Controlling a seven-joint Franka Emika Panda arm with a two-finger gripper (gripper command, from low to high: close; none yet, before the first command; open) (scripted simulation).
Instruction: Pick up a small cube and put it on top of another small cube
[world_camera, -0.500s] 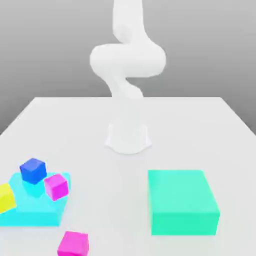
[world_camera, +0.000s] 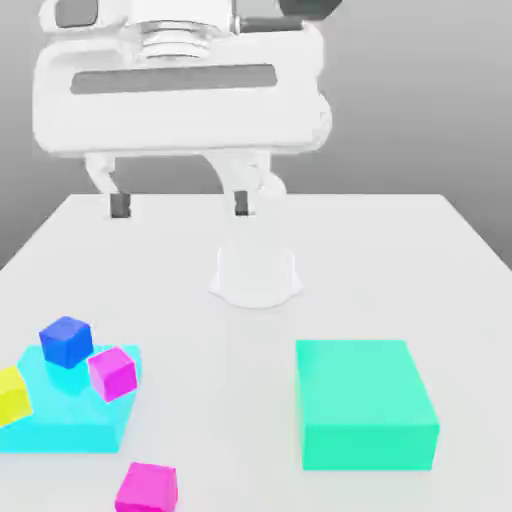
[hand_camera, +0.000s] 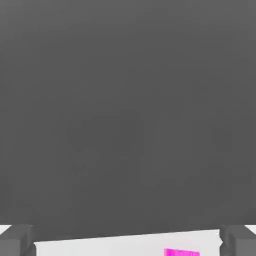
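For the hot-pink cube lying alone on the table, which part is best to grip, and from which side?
Probably from above: the hot-pink cube sits flat on the table, clear of the cyan slab. Close the open gripper on two opposite vertical faces.

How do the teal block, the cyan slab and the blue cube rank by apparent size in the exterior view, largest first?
1. Teal block
2. Cyan slab, though the picture's left edge cuts it off and cubes cover part of it, so its rank against the teal block is unsure
3. Blue cube, clearly smallest
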